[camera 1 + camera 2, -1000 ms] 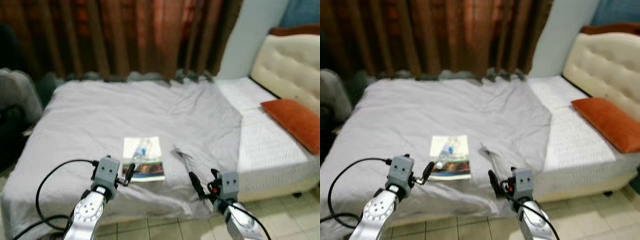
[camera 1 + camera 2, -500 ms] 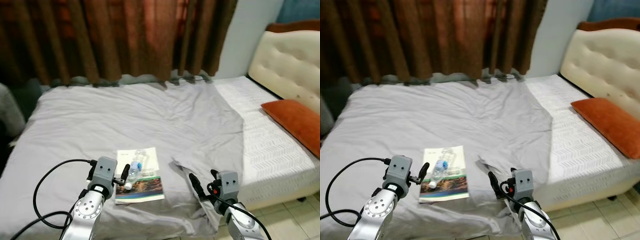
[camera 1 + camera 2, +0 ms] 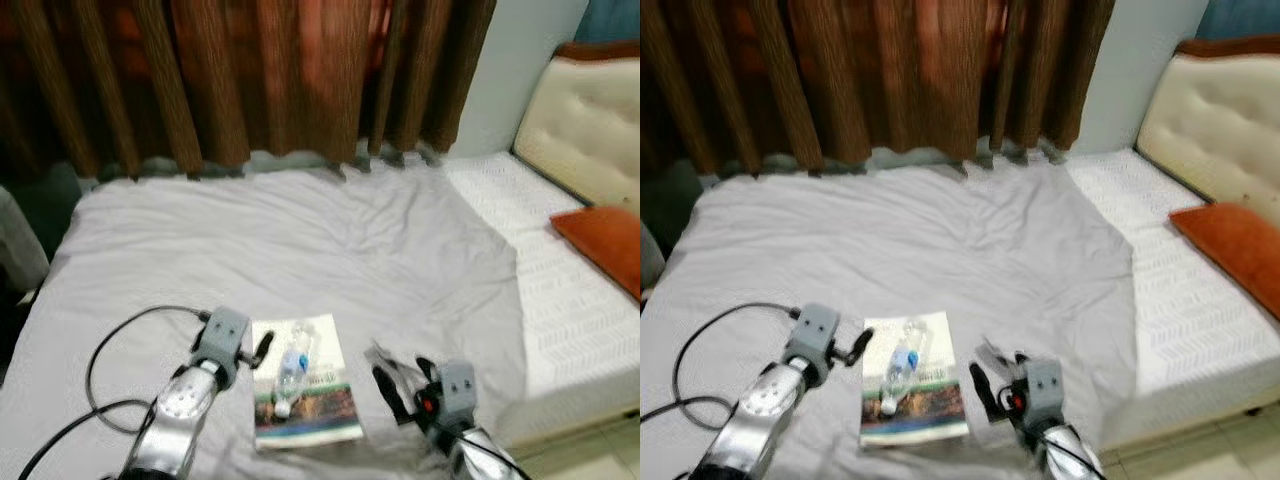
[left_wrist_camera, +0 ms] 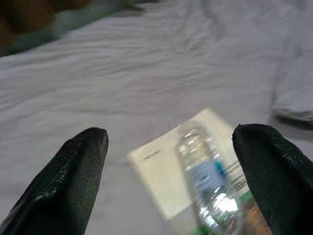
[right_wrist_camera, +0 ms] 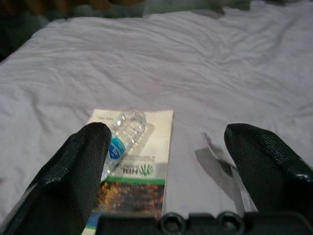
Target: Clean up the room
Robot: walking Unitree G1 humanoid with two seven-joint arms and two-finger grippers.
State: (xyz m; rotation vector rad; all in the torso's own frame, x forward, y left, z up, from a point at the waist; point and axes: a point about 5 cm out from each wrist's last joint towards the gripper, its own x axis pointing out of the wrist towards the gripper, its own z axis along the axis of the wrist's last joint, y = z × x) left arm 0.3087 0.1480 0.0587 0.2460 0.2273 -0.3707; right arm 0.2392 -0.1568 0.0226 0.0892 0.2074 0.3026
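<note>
A clear plastic water bottle (image 3: 292,369) with a blue label lies on a thin book (image 3: 306,402) near the front of the grey bedsheet (image 3: 300,240). My left gripper (image 3: 262,347) is held just left of the bottle, fingers open and nothing between them. In the left wrist view the bottle (image 4: 207,182) and book (image 4: 157,169) lie ahead between the two fingers. My right gripper (image 3: 386,386) is open to the right of the book, beside a raised fold of sheet (image 3: 386,357). The right wrist view has the bottle (image 5: 123,130) on the book (image 5: 137,169) ahead and to one side.
Brown curtains (image 3: 250,80) hang behind the bed. To the right are a bare white mattress (image 3: 560,290), an orange pillow (image 3: 606,246) and a cream tufted headboard (image 3: 590,110). Tiled floor (image 3: 600,452) is at the lower right. A cable (image 3: 110,370) loops off my left arm.
The camera has come closer to the bed, so the book and bottle now sit lower and larger between my arms. Both grippers have stayed open.
</note>
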